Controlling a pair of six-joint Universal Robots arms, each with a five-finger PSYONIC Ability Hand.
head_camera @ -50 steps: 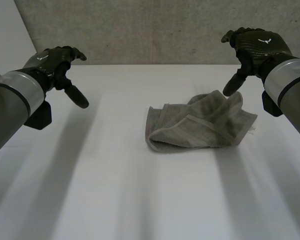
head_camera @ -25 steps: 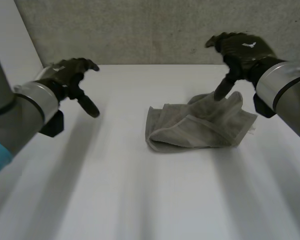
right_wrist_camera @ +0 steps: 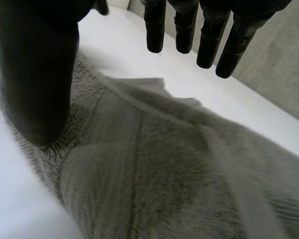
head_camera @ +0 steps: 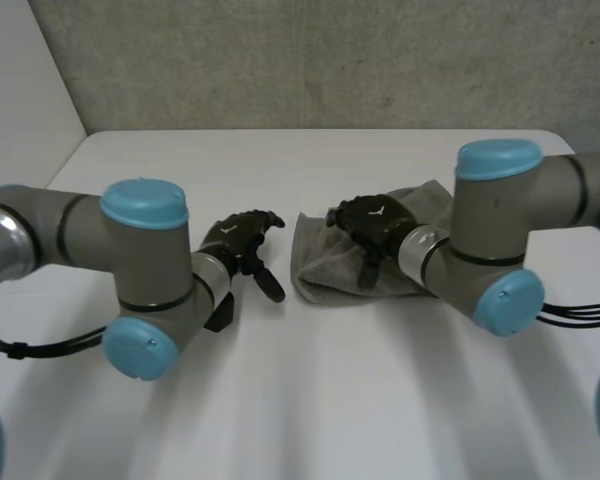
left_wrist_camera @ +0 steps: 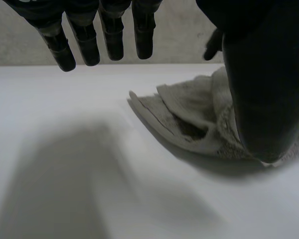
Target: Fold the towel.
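A grey towel lies crumpled in loose folds on the white table, just right of the middle. My right hand hovers low over the towel's left part and hides some of it. In the right wrist view its fingers are straight above the towel, and its thumb is down at the cloth near an edge. My left hand is just left of the towel's left edge. In the left wrist view its fingers are straight, the thumb is spread, and the towel lies ahead.
Both forearms lie low over the table, the left elbow at the left and the right elbow at the right. A grey wall closes off the back of the table. White table surface runs in front of the towel.
Both arms have swung inward and down. The right hand went from the towel's far right corner to over its left part. The left hand moved right, up to the towel's left edge.
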